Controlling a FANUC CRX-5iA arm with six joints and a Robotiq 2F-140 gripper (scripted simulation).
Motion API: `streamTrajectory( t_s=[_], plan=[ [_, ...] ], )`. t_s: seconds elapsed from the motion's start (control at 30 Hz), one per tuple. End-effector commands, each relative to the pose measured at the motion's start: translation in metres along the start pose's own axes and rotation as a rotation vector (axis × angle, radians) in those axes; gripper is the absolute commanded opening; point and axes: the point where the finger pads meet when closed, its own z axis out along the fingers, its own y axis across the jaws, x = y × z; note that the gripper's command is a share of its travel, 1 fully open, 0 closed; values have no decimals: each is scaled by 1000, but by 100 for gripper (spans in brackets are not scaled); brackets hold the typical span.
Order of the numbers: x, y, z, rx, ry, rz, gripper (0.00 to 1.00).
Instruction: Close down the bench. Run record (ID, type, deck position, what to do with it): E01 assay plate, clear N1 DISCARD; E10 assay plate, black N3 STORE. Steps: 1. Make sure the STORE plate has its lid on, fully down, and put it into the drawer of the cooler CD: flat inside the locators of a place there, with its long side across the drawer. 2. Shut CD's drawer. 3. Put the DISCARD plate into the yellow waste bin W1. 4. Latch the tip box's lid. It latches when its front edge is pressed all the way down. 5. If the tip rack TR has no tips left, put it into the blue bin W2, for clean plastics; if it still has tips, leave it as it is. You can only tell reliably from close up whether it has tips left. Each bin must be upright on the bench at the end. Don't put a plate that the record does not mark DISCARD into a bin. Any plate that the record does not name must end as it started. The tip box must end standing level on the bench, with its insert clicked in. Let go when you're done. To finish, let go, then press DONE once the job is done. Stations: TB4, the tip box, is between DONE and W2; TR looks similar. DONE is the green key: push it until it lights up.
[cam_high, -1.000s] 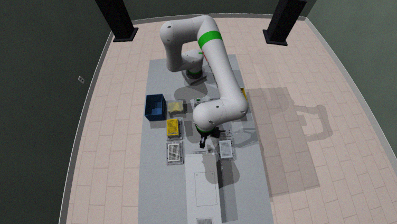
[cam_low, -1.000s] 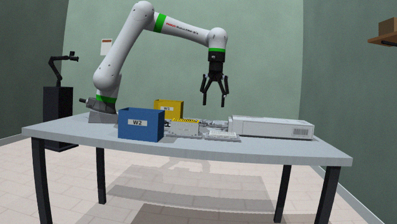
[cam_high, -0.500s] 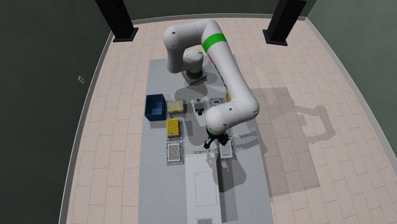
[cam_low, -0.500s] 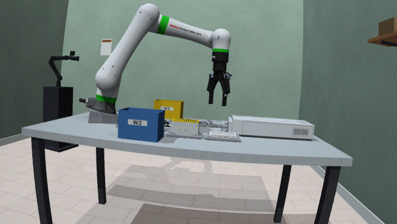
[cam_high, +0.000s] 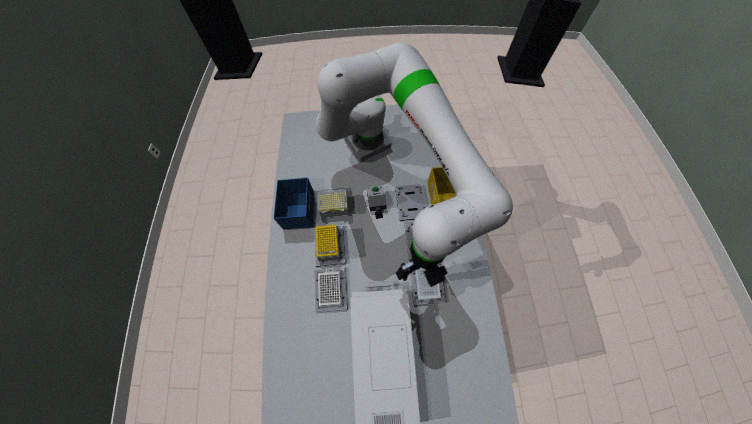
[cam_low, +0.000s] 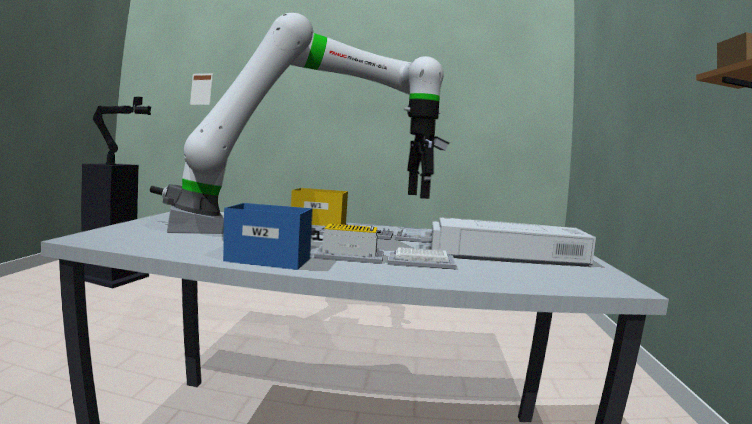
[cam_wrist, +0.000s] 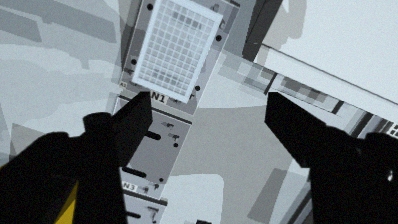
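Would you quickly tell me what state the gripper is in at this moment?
Gripper: open, holding nothing, high above the clear plate at N1.

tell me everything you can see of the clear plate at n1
The clear assay plate is a pale, see-through rectangle with a grid of small wells and a light rim. No lid can be made out on it. It lies flat in a grey nest whose label reads N1, beside the long white cooler. The gripper hangs above it, open and empty; nothing but the nest touches the plate.
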Motion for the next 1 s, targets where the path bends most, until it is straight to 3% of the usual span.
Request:
streamTrajectory(
  t_s=[0.0, 0.3, 0.8, 0.97],
  plan=[
    [15, -14, -3, -9, -5, 180, 70],
    [34, -34, -5, -10, -4, 391, 70],
    [42, -43, -5, -10, -4, 391, 70],
    [42, -43, 1, -10, -4, 391, 70]
  ],
)
